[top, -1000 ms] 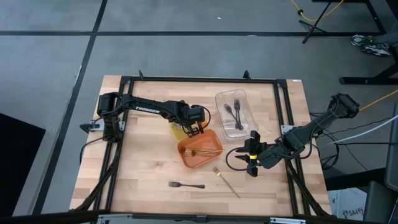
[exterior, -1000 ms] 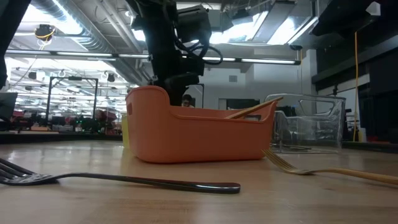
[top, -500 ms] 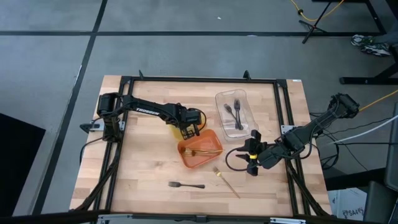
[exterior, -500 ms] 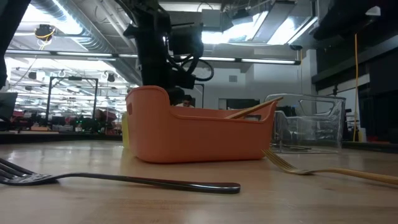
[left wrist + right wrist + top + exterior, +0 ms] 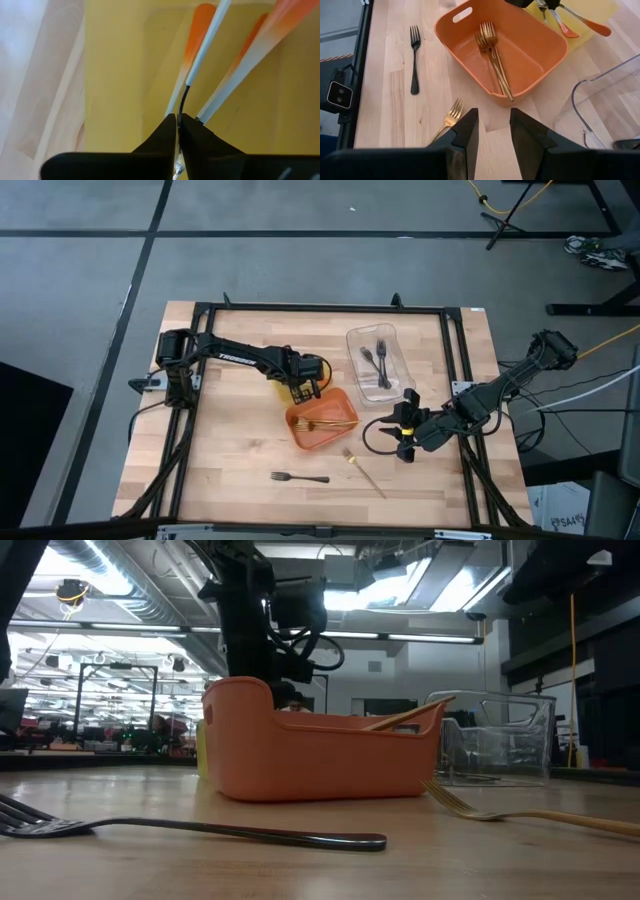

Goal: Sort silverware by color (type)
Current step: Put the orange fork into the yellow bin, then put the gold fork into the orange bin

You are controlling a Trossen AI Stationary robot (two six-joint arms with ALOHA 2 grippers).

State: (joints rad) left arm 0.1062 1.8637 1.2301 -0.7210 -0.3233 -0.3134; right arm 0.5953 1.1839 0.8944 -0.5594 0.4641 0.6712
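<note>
**Orange-handled piece brought over the yellow tray**

The orange-handled piece (image 5: 203, 45) hung over the yellow tray (image 5: 284, 389), which sat just beside the orange tray (image 5: 300, 438), on the side toward the left arm's base. Its thin silver end ran down between the fingers of the left gripper (image 5: 176, 120). Those fingers were pinched close on it, with only a thin slit between them. A second orange-handled piece (image 5: 250, 55) lay in the yellow tray next to it.

A second before, the left gripper (image 5: 308, 385) was above the back edge of the orange tray. It then slid off that edge and sat lower, over the yellow tray. In the last half second it stayed put. That likely meant the piece was in the right spot and only had to be let go.

Gold forks (image 5: 325, 423) lay inside the orange tray. Two black forks (image 5: 375, 360) lay in the clear tray (image 5: 352, 338), beside the orange tray on the right arm's side. One black fork (image 5: 298, 477) and one gold fork (image 5: 362, 471) lay on the table (image 5: 230, 440) in front of the orange tray, so the sorting was not done.

The right gripper (image 5: 405, 430) waited near the orange tray on the right arm's side, fingers apart and holding nothing.
</note>
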